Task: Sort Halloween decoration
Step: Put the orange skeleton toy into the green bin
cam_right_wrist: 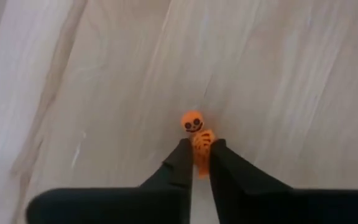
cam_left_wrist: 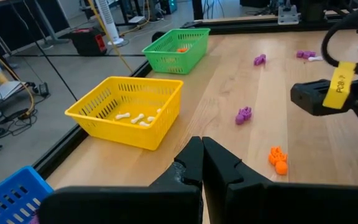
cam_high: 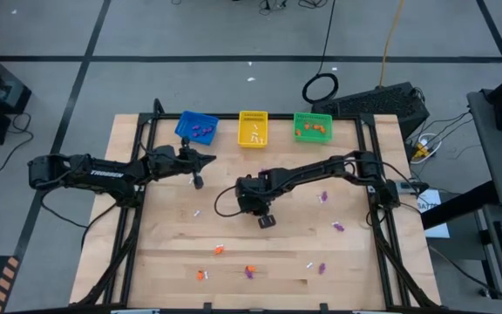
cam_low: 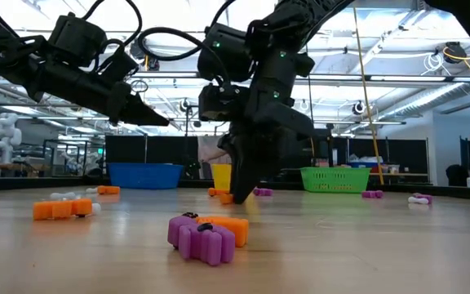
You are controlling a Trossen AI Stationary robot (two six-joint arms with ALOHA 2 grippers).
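Note:
Small Halloween decorations lie scattered over the wooden table [cam_high: 172, 235]: purple ones [cam_high: 323, 198], orange ones [cam_high: 219, 250] and white ones [cam_high: 196, 212]. My right gripper [cam_right_wrist: 199, 148] is down at the table's middle [cam_high: 266, 220], shut on an orange skeleton figure [cam_right_wrist: 194, 127]. My left gripper [cam_left_wrist: 202, 146] hangs shut and empty above the table, near the blue basket [cam_high: 197, 127]. My right gripper pinches the orange skeleton's body [cam_right_wrist: 202, 144] between its two fingertips [cam_right_wrist: 182, 155]. The round head [cam_right_wrist: 192, 122] sticks out past the tips. The fingers come steeply from above and lie along the figure, which is at the table surface.
Three baskets stand along the far edge: blue, yellow [cam_high: 253, 128] with white pieces, green [cam_high: 312, 126] with orange pieces. A purple trinket [cam_low: 202, 239] and an orange one [cam_low: 228, 228] lie near the front edge. Black frame rails run along the table's sides.

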